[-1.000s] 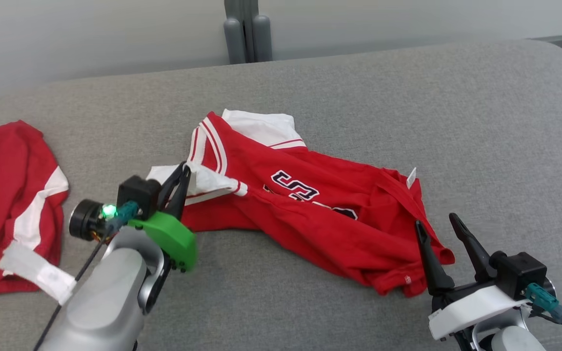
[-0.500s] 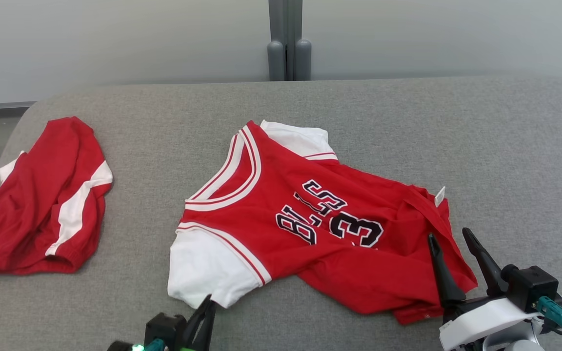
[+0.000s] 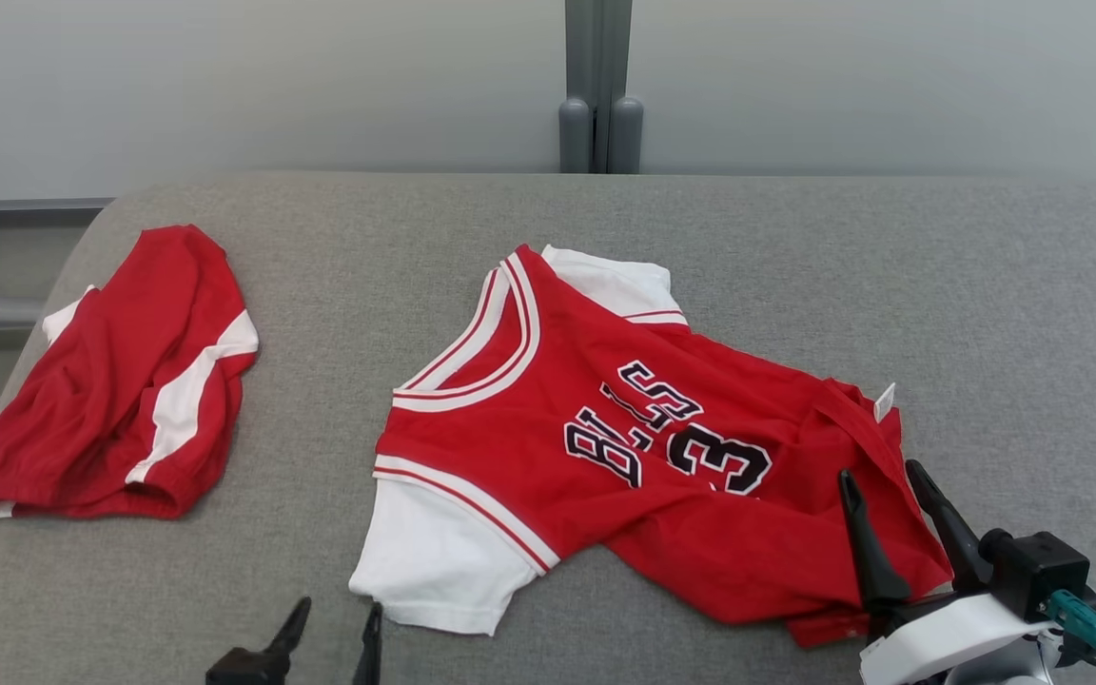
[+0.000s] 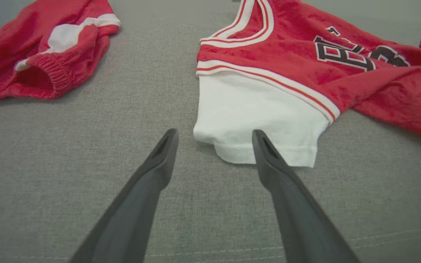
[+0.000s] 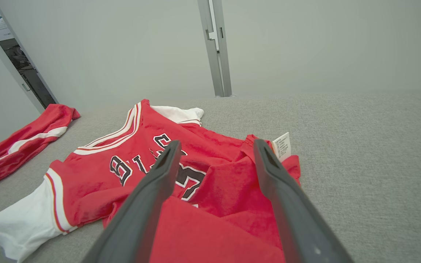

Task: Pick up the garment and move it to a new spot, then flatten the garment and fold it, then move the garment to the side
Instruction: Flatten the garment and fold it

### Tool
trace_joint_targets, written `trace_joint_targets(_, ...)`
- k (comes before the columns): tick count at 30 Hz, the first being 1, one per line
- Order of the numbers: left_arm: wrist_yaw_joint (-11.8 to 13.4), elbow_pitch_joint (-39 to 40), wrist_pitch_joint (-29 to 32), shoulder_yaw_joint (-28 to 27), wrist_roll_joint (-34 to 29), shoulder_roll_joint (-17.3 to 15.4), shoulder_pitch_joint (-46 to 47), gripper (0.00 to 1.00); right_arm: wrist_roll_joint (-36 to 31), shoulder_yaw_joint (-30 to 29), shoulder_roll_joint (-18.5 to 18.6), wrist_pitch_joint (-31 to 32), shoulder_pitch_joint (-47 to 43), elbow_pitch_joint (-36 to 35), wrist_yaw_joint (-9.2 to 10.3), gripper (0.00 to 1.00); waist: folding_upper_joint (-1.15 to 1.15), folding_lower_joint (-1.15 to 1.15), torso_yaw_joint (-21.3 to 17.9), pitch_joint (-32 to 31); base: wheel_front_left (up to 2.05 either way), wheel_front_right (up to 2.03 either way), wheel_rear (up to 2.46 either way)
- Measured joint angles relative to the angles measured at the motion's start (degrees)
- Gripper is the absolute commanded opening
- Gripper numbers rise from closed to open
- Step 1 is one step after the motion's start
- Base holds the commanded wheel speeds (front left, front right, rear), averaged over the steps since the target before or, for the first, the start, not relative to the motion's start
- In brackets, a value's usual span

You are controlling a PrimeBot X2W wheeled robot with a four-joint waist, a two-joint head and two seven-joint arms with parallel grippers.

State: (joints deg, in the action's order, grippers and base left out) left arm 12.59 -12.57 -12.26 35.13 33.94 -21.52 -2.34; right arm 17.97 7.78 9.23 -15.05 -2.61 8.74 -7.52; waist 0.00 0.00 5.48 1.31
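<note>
Grey woven fabric covers the wide padded surface point(image 3: 986, 314), with a stitched seam running across it under the left fingers in the left wrist view. Behind it stands a plain pale wall point(image 3: 225, 86) with a grey post point(image 3: 596, 86) at its middle.

At the bottom of the head view, the left gripper point(image 3: 339, 628) sits low over the surface with its fingers pointing away from the robot. Its jaws are spread wide and hold nothing. The jersey point(image 3: 548, 419) lies face up just ahead and to its right. In the left wrist view, the hem of the white sleeve point(image 4: 261, 120) lies just beyond the tips of the left gripper point(image 4: 214, 135). One fingertip overlaps the hem, and I cannot tell whether it touches. Red shorts point(image 3: 120, 381) lie crumpled well ahead and to the left of this gripper, apart from the jersey.

Above the jersey's rumpled lower end, the right gripper point(image 3: 881, 476) tilts forward, its white wrist mount near the lower right corner. Its jaws are also wide apart, with no cloth pinched between them. In the right wrist view, red cloth lies below and between the fingers of the right gripper point(image 5: 216, 143). A white label point(image 5: 281, 146) sticks up just right of its right fingertip.
</note>
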Motion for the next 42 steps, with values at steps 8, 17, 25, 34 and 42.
trace_joint_targets(8, 1.54, 4.76, -2.55, -5.86, -3.6, -0.79, 1.23, 1.0, -0.01, 0.15, 0.13, 0.0, -0.19, 0.33, 0.0, 1.0, 0.0, 0.0, -0.16, -1.02, 0.0, 0.0, 0.0)
trace_joint_targets(17, -0.58, 8.25, -2.78, -14.73, -9.76, 1.99, 1.74, 1.0, -0.12, -1.19, 0.47, 0.0, -0.19, 0.42, 0.0, 1.0, 0.0, 0.0, -1.85, -2.02, 0.0, 0.0, 0.0)
trace_joint_targets(25, -5.71, 6.8, -2.79, -21.34, -13.62, 5.11, 1.82, 1.0, -0.4, -3.36, 0.47, 0.0, -0.46, 0.78, 0.0, 1.0, 0.0, 0.0, -2.66, -2.38, 0.0, 0.0, 0.0)
trace_joint_targets(34, -10.71, 6.25, -2.79, -29.76, -17.15, 8.92, 1.49, 1.0, -0.48, -4.9, 0.35, 0.0, -0.85, 2.29, 0.0, 1.0, 0.0, 0.0, -3.18, -2.45, 0.0, 0.0, 0.0)
trace_joint_targets(42, -14.94, 5.1, -2.79, -34.68, -20.03, 12.04, 0.4, 1.0, -0.79, -5.37, 0.55, 0.0, -0.85, 4.36, 0.0, 1.0, 0.0, 0.0, -2.83, -2.74, 0.0, 0.0, 0.0)
